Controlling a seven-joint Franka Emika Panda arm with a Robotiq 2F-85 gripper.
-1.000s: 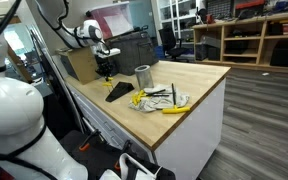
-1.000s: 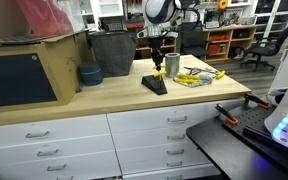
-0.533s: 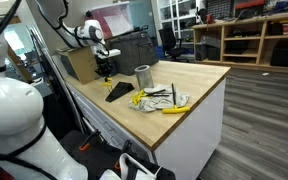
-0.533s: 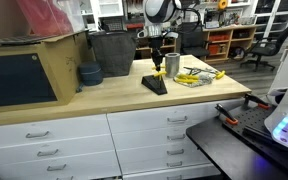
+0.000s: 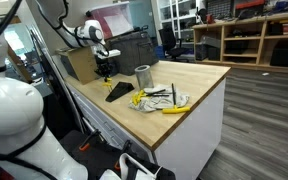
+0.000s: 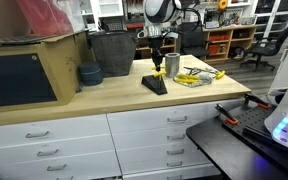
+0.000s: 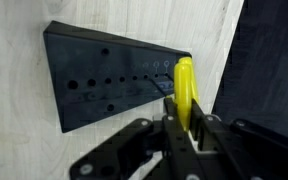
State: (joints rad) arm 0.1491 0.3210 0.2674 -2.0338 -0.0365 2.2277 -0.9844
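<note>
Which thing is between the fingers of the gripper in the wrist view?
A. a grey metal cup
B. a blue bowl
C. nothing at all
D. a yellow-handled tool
D. In the wrist view the gripper is closed on a yellow-handled tool, which sits at one end of the black block with holes on the wooden counter.

Wood worktop w/ white drawers; shelving at back; grey floor.
</note>
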